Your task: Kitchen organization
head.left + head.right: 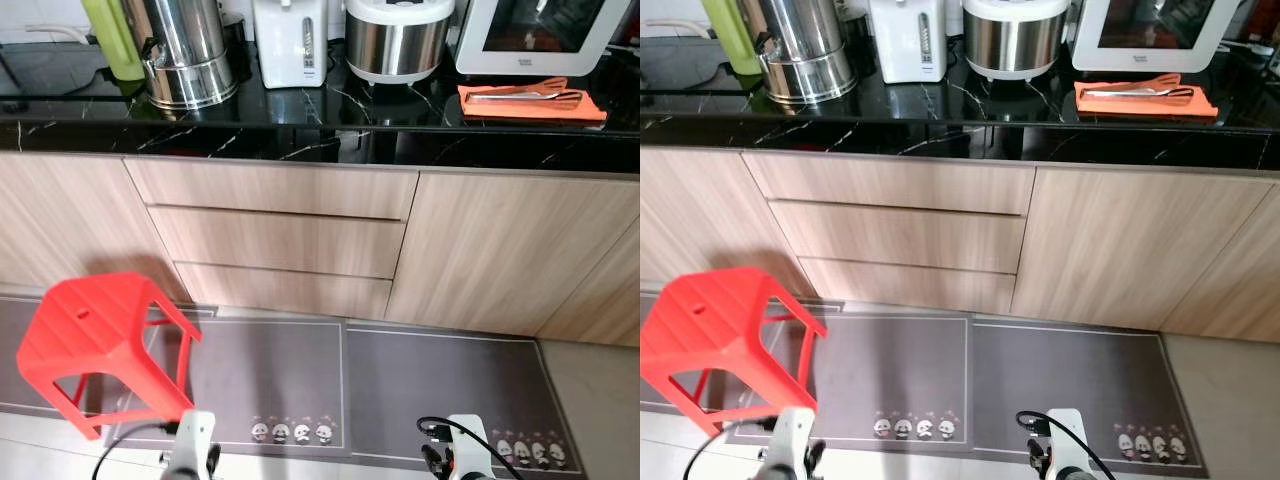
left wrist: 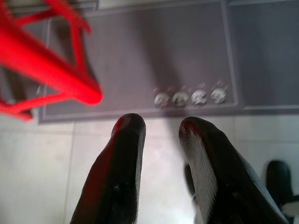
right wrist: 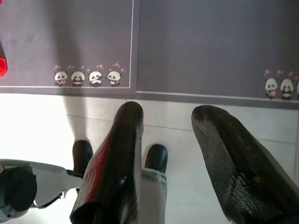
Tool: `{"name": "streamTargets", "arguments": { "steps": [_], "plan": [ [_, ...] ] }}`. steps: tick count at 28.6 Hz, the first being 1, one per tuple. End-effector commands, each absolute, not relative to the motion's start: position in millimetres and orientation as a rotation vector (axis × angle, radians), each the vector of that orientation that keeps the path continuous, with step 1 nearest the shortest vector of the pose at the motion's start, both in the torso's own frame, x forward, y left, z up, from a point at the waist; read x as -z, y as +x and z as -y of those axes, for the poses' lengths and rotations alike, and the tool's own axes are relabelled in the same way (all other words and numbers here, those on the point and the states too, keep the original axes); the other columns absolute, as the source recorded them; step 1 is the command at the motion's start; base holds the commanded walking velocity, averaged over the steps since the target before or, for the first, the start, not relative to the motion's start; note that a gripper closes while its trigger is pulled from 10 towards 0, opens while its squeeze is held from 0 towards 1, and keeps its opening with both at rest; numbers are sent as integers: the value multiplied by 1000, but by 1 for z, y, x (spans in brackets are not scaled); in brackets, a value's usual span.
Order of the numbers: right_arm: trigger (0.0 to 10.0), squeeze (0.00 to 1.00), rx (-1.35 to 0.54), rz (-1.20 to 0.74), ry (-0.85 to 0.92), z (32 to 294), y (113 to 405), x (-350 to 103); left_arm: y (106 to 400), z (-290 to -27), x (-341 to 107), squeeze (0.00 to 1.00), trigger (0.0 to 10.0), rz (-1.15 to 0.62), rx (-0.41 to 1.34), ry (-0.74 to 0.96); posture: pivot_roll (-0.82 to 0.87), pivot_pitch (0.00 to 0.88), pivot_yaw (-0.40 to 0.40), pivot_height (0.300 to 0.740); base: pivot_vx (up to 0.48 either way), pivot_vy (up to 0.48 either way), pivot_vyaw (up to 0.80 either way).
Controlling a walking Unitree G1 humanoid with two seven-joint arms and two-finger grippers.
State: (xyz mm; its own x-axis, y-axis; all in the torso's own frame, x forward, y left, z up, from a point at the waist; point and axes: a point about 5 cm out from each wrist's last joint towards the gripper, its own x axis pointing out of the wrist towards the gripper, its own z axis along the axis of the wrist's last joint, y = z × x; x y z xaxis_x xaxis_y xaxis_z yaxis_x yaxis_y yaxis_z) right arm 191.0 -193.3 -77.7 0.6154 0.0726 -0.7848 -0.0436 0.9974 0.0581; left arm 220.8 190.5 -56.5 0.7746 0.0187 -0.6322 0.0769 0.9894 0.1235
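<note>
Standing against the wall: black marble counter (image 1: 300, 135) over wood-grain cabinets, drawer stack (image 1: 275, 245) beneath it.

On the counter, far end to near end from the robot's left: green bottle (image 1: 112, 38); steel urn (image 1: 188, 55); white hot-water dispenser (image 1: 292, 42); silver rice cooker (image 1: 398, 38); white oven (image 1: 545, 35).

In front of the oven: orange cloth (image 1: 532, 103), metal tongs (image 1: 525, 95) lying on it.

Below the counter: grey panda-print mats (image 1: 400, 385) on the floor; red plastic stool (image 1: 95, 340) on the mat, toward the robot's left.

Left gripper (image 2: 161, 135): hanging low over pale tile, fingers apart, holding nothing.

Right gripper (image 3: 163, 121): likewise low, fingers parted, empty.
</note>
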Motion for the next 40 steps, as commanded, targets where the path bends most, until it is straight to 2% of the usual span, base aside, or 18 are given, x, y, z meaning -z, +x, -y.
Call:
{"name": "streamTargets", "arguments": {
  "steps": [1, 7, 12, 19, 22, 25, 38, 40],
  "plan": [
    [10000, 0, -85, -907, 25, 188, 195, 77, 222, -192, 55, 0, 10000, -682, 15, 145, 88, 0, -50, 740, 0, 0, 0],
    [10000, 0, -63, -879, 31, 184, 208, 71, 226, -200, 53, 0, 10000, -679, -48, 101, 34, 0, -42, 740, 0, 0, 0],
    [10000, 0, -119, -824, 71, 167, 223, 63, 227, -206, 52, 0, 10000, -702, -79, 114, 19, 0, -35, 740, 0, 0, 0],
    [10000, 0, -139, -854, 11, 160, 220, 66, 220, -210, 57, 0, 10000, -742, -65, 137, 1, 0, -14, 740, 0, 0, 0],
    [10000, 0, -101, -843, 95, 156, 220, 66, 216, -217, 58, 0, 10000, -764, -79, 147, 9, 0, 0, 740, 0, 0, 0],
    [10000, 0, -13, -860, 157, 161, 215, 69, 219, -218, 56, 0, 10000, -760, -67, 161, 10, 0, 8, 740, 0, 0, -658],
    [10000, 0, -16, -919, 103, 162, 196, 80, 215, -215, 59, 0, 10000, -761, -80, 141, 4, 0, 15, 740, 0, 0, -763],
    [10000, 0, -13, -916, 102, 170, 196, 79, 215, -214, 60, 0, 10000, -768, -70, 157, 2, 0, 14, 740, 0, 0, -756]
  ]
}}
